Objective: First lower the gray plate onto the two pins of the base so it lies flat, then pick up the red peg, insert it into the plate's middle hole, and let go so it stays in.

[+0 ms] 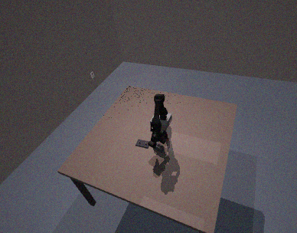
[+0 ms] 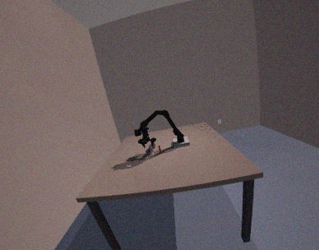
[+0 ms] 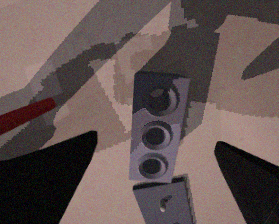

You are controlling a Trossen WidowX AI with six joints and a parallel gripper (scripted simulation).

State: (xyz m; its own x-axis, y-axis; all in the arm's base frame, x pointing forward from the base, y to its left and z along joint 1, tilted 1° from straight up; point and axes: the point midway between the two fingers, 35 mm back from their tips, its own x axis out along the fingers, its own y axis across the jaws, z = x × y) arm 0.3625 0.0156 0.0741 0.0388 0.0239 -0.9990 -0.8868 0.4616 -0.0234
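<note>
Gripper (image 3: 155, 165) sat wide open and empty in the wrist view, dark fingers at lower left and lower right of frame, nothing between them but worktop (image 3: 230, 120) and parts. Directly below, in the gap, lay the gray plate (image 3: 157, 125): a long slab with three round holes in a row, long axis running roughly 12 to 6 o'clock with a slight tilt, top end leaning toward 1. That axis ran across the line between the fingers, so closing would likely pinch the plate's narrow width; judged a fair line-up for a grasp. At 6 o'clock of the plate, just beside its lower end, sat a second gray piece (image 3: 165, 200), probably the base; pins were not clear. Whether the two touched I could not tell. Red peg (image 3: 20, 116) stood upright at about 9 o'clock from the plate, well apart.

Exterior view: arm (image 2: 162, 119) arched up from its mount and bent down over the parts, gripper pointed at the worktop, low but not touching as far as could be seen. Top view showed the same, with a gray part (image 1: 141, 143) just left of the gripper. Plate was not yet on the pins; first step judged still at the reach stage.
</note>
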